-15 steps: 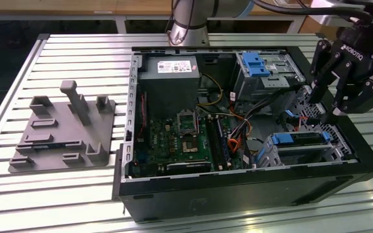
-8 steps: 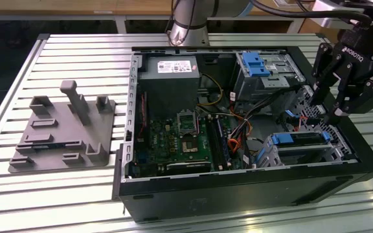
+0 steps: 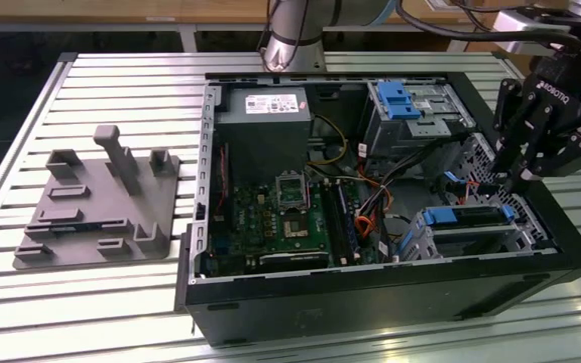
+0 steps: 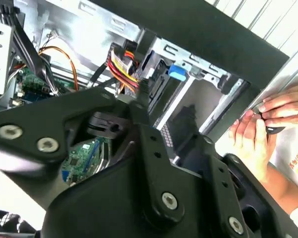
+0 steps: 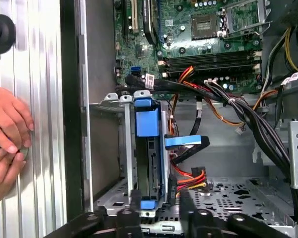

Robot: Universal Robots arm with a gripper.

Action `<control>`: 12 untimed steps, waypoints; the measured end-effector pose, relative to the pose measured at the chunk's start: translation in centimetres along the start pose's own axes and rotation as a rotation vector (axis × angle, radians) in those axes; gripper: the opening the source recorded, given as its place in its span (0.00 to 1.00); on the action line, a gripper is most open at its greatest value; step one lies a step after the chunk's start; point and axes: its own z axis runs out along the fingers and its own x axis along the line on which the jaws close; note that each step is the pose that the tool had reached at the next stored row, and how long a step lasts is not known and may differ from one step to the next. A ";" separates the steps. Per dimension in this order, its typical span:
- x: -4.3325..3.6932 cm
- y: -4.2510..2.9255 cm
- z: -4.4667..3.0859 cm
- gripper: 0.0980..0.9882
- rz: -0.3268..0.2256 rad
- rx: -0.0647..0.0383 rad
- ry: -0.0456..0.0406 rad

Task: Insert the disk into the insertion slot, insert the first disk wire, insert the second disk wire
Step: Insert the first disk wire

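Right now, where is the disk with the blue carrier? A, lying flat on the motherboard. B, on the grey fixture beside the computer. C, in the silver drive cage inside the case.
C: in the exterior view the disk sits with its blue carrier in the insertion slot, the silver cage inside the computer case.

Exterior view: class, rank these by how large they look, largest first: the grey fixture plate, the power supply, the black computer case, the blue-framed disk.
1. black computer case
2. grey fixture plate
3. power supply
4. blue-framed disk, partly hidden, so judged by what shows
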 end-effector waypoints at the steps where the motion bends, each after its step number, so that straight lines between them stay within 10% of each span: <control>1: -0.17 0.01 0.16 0.35 0.000 0.000 0.0011; 12: -0.68 0.01 1.04 0.28 -0.001 -0.006 0.0021</control>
